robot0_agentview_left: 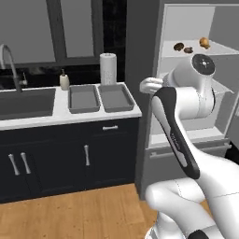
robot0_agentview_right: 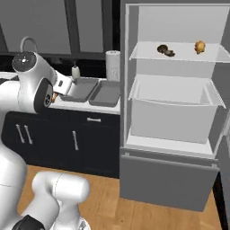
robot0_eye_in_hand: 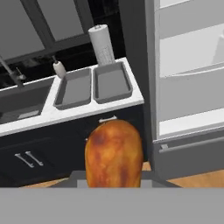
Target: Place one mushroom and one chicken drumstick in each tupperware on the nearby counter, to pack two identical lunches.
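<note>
My gripper (robot0_agentview_left: 145, 86) is shut on a roasted brown chicken drumstick (robot0_eye_in_hand: 114, 154), held in the air between the open fridge and the counter (robot0_agentview_left: 63, 115). A bit of that drumstick (robot0_agentview_right: 54, 97) shows under the hand in the right base view. Two empty grey tupperware trays sit side by side on the counter, the left one (robot0_agentview_left: 84, 98) and the right one (robot0_agentview_left: 115, 97), ahead of the hand and below it. On the upper fridge shelf lie two dark mushrooms (robot0_agentview_right: 162, 48) (robot0_agentview_right: 169, 53) and another drumstick (robot0_agentview_right: 200, 46).
A paper towel roll (robot0_agentview_left: 108, 68) stands behind the trays, with a soap bottle (robot0_agentview_left: 64, 80) to its left. A dark sink (robot0_agentview_left: 25, 102) with a faucet (robot0_agentview_left: 9, 65) lies left of them. The fridge's white drawer (robot0_agentview_right: 173, 110) juts out below the shelf.
</note>
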Tool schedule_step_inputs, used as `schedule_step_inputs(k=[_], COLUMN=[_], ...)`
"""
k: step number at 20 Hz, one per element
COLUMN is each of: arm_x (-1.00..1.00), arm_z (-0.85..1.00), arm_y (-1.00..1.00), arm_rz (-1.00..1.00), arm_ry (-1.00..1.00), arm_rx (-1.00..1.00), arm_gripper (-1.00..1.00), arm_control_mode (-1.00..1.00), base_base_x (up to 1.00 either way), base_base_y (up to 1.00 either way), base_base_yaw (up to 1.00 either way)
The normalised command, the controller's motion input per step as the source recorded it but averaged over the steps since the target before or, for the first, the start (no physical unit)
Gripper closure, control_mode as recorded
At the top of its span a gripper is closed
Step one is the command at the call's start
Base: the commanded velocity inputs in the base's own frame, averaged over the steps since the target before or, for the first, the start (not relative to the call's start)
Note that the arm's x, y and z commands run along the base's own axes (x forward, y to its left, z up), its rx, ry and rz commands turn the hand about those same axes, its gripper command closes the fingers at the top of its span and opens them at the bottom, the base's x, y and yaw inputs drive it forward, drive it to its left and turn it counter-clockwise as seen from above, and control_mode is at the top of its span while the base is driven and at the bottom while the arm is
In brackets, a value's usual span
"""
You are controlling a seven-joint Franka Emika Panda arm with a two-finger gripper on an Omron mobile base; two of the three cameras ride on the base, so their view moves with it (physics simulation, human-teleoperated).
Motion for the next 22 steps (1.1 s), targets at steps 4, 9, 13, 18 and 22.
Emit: schedule_step_inputs(k=[4, 9, 13, 18, 22], arm_x=[0.00, 0.00, 0.00, 0.00, 0.40], arm_z=[0.00, 0.00, 0.00, 0.00, -0.34], arm_y=[0.00, 0.00, 0.00, 0.00, 0.18], arm_rz=[0.00, 0.00, 0.00, 0.00, -0.01], arm_ry=[0.00, 0.00, 0.00, 0.00, 0.06], arm_rx=[0.00, 0.00, 0.00, 0.00, 0.00], arm_gripper=[1.00, 1.00, 1.00, 1.00, 1.00], arm_control_mode=[1.00, 1.00, 1.00, 1.00, -1.00], base_base_x=[0.73, 1.00, 0.98, 0.60, 0.24], base_base_y=[0.94, 0.39, 0.02, 0.15, 0.12], base_base_yaw=[0.00, -0.02, -0.08, -0.05, -0.01])
